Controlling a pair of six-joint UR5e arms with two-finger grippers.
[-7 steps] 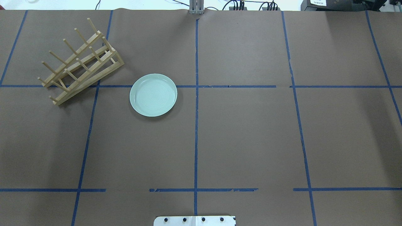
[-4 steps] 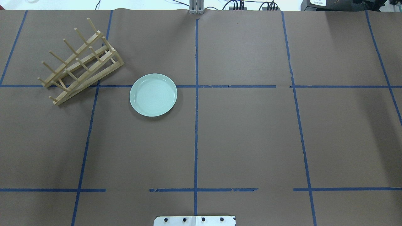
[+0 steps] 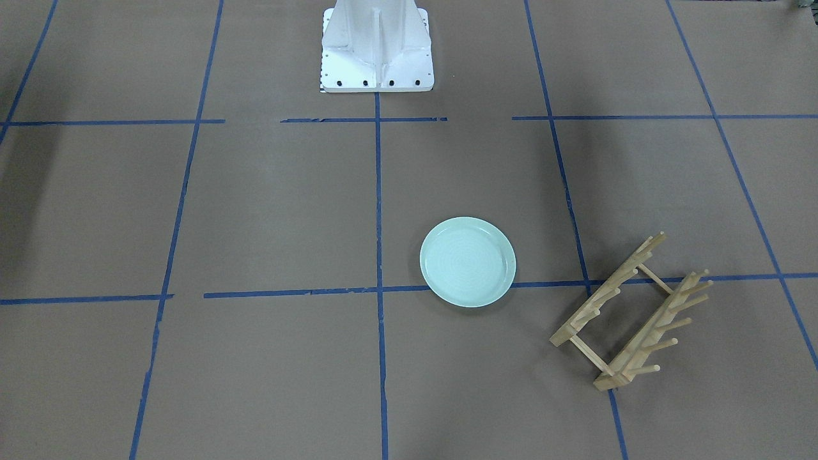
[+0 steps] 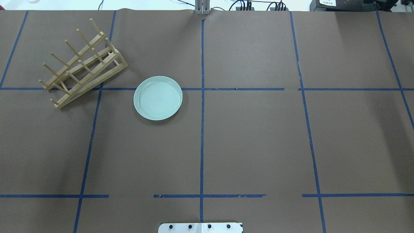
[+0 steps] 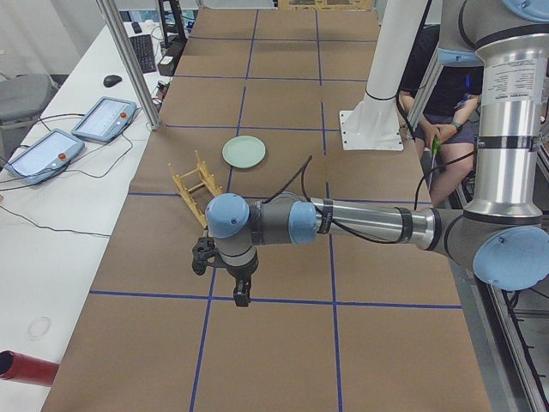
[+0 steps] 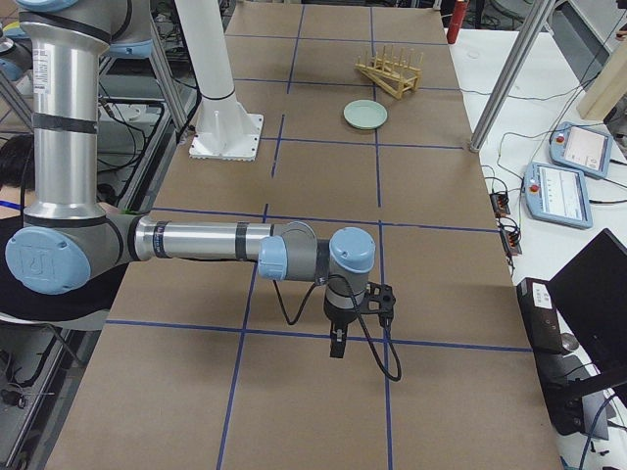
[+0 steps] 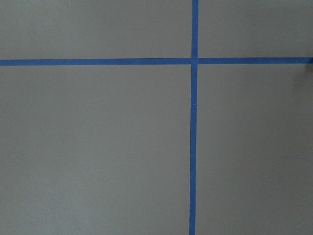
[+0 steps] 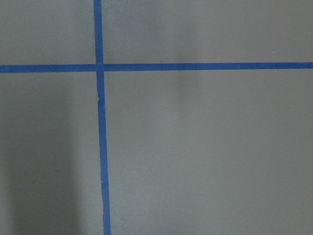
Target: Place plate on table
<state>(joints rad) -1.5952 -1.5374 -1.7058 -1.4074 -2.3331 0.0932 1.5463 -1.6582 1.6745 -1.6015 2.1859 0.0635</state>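
On the matte brown paper surface [image 4: 258, 145], gridded with blue tape: plate lying flat.
A slatted wooden peg rack [image 4: 82, 64] stands near, not touching, the glossy round mint-green plate [image 4: 158, 98]; the left gripper [image 5: 242, 294] and right gripper [image 6: 338, 345] hang well apart from it, and their opening cannot be told.

Left arm [image 5: 369, 225]: my upper link stands upright and the forearm runs level out from the elbow. Left wrist [image 5: 230, 216]: bent downward at the forearm's end. Left gripper [image 5: 244, 299]: hangs below the wrist, fingers pointing straight down. How far my jaws are open cannot be told. Right arm [image 6: 196, 240]: same posture, upright upper link and level forearm. Right wrist [image 6: 351, 253]: turned downward. Right gripper [image 6: 337, 348]: hangs vertical beneath it, a cable looping beside it. Its jaw state cannot be judged either.
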